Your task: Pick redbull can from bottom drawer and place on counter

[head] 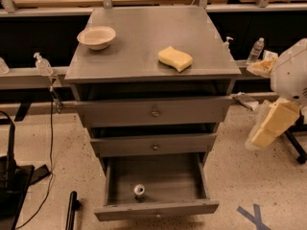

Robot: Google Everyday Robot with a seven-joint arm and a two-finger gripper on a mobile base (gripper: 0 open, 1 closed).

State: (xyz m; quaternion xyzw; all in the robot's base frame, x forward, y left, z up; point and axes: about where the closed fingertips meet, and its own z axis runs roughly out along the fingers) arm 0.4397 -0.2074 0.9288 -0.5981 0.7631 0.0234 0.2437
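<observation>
The redbull can (139, 190) stands upright, shiny round top showing, near the front middle of the open bottom drawer (156, 209). Above the three grey drawers lies the counter (144, 37), a flat grey metal top. My arm comes in at the right edge as a white rounded joint (290, 73) with a pale yellow part hanging below it. The gripper (271, 126) is there, right of the cabinet at top-drawer height, well apart from the can and holding nothing I can see.
A beige bowl (96, 37) sits on the counter's back left and a yellow sponge (175, 58) on its right. The two upper drawers stick out slightly. Spray bottles (42, 63) and a water bottle (257, 49) stand on side rails. Black equipment (12, 186) occupies the floor at left.
</observation>
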